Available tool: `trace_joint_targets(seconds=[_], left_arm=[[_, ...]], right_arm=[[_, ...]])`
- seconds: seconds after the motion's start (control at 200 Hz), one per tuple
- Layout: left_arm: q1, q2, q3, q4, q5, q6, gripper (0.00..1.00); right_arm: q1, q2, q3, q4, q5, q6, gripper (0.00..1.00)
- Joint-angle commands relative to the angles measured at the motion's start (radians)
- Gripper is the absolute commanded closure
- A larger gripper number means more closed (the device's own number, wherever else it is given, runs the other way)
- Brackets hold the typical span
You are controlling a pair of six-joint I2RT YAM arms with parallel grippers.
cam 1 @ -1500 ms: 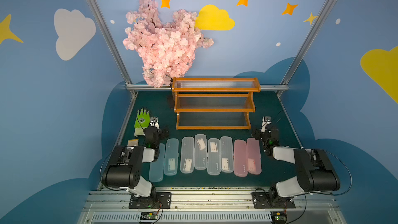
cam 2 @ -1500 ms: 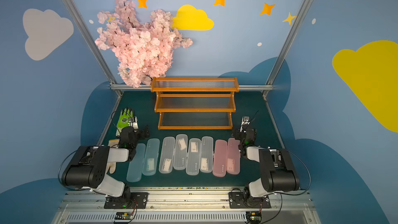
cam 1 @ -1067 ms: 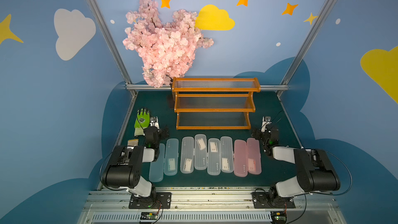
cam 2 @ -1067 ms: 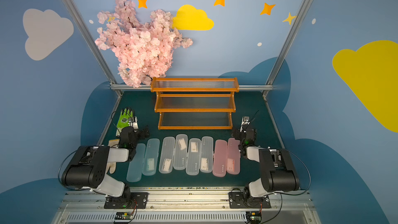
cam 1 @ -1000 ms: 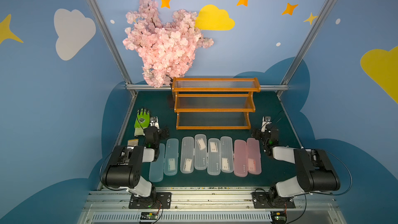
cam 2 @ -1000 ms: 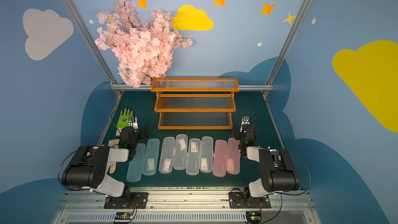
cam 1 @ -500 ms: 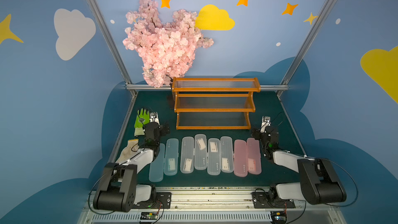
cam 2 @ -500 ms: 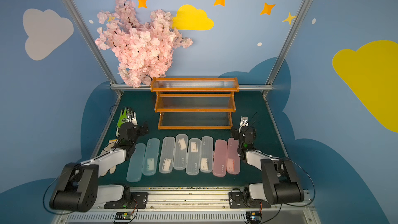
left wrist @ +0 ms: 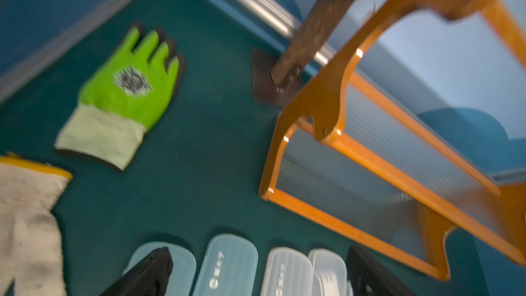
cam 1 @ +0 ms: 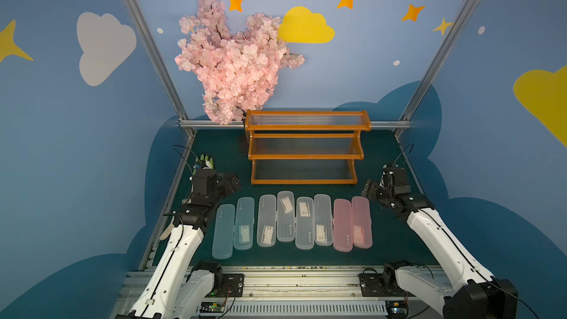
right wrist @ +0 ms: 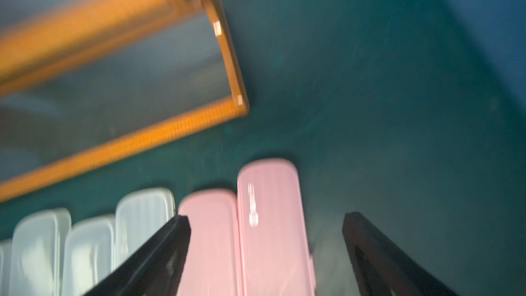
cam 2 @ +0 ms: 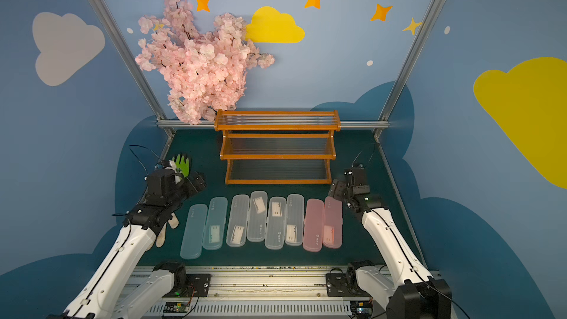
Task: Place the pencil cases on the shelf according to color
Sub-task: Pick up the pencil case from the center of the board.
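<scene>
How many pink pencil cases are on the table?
2. Both lie side by side at the row's end on the robot's right: inner pink case and outer pink case. None seem hidden.

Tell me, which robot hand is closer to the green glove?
Left. The left gripper sits just beside the green glove. The right gripper is far off on the other side, past the pink pencil cases.

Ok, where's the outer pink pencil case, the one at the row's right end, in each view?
In both top views: outer pink pencil case ends the row, on the robot's right.
Left wrist: not in it.
Right wrist: outer pink pencil case borders bare mat.
Shared landmark: the orange shelf, seen in all four.
</scene>
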Motion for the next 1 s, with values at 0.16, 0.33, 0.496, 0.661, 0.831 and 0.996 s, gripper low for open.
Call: trace_joint_targets(seconds=[0.16, 0.33, 0.496, 0.661, 0.831, 0.996], left_arm=[[-0.118, 0.028, -0.009, -0.166, 0.093, -0.034, 0.00], [-0.159, 0.038, -0.011, -0.137, 0.099, -0.059, 0.00], [-0.206, 0.055, -0.004, -0.121, 0.117, -0.071, 0.00], [-0.246, 0.086, 0.003, -0.109, 0.121, -0.081, 0.00], [-0.284, 0.131, 0.034, -0.115, 0.108, -0.077, 0.00], [-0.322, 0.151, 0.040, -0.115, 0.078, -0.093, 0.00]], right_arm=[[0.048, 0.075, -0.081, -0.227, -0.144, 0.168, 0.14], [0.048, 0.188, -0.037, -0.222, -0.123, 0.151, 0.13], [0.049, 0.317, 0.021, -0.222, -0.120, 0.103, 0.12], [0.011, 0.418, 0.080, -0.230, -0.114, 0.063, 0.11], [-0.080, 0.449, 0.115, -0.235, -0.090, 0.024, 0.11], [-0.112, 0.420, 0.137, -0.241, -0.091, -0.029, 0.12]])
